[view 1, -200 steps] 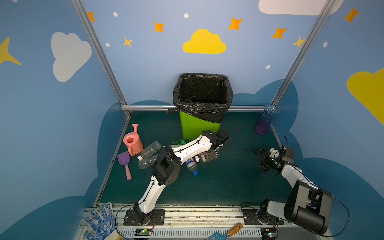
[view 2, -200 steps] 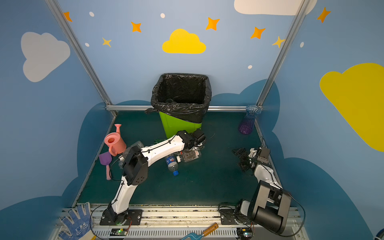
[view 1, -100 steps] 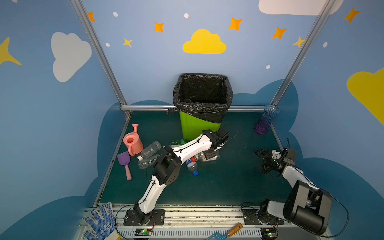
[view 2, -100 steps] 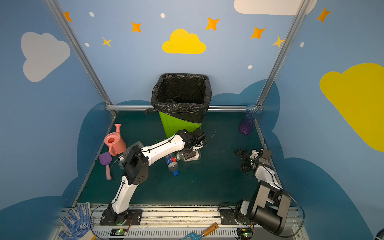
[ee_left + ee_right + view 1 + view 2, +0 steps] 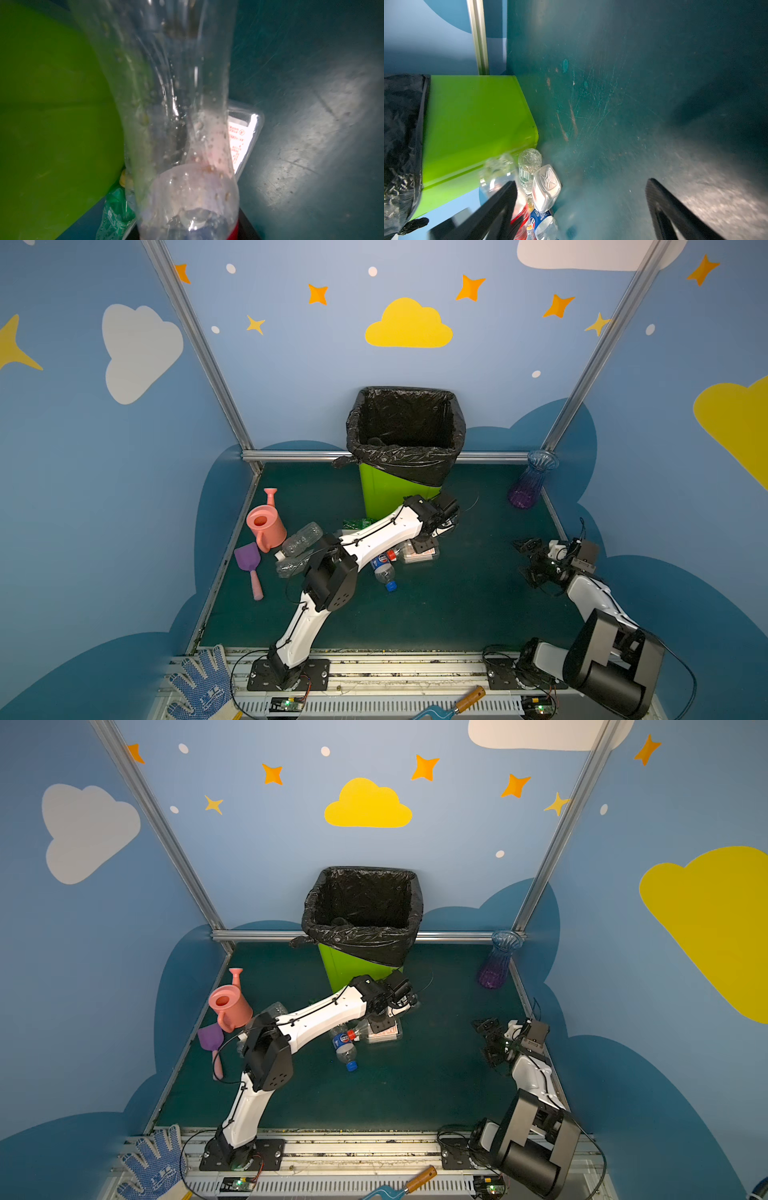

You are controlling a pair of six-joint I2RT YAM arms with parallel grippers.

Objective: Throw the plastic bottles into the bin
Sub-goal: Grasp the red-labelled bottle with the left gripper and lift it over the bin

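The lime-green bin [image 5: 386, 497] with its black liner stands at the back middle. My left gripper [image 5: 424, 546] is down in front of it, shut on a clear plastic bottle [image 5: 176, 124] that fills the left wrist view. A flat square bottle with a red-and-white label [image 5: 419, 558] lies just beyond the held one. A blue-capped bottle with a blue label [image 5: 384, 570] lies nearer the front. A crushed green bottle [image 5: 357, 524] sits at the bin's foot. Two clear bottles [image 5: 301, 537] lie by the watering can. My right gripper [image 5: 528, 562] hovers open and empty at the right.
A pink watering can [image 5: 266, 522] and a purple scoop [image 5: 249, 564] sit along the left wall. A blue-purple vase [image 5: 530, 485] stands in the back right corner. A dotted glove [image 5: 199, 684] and a wooden-handled tool [image 5: 457, 703] lie on the front rail.
My left gripper's jaws have gone from open to shut round the clear bottle, staying in nearly the same place. The right arm has shifted slightly to the right.
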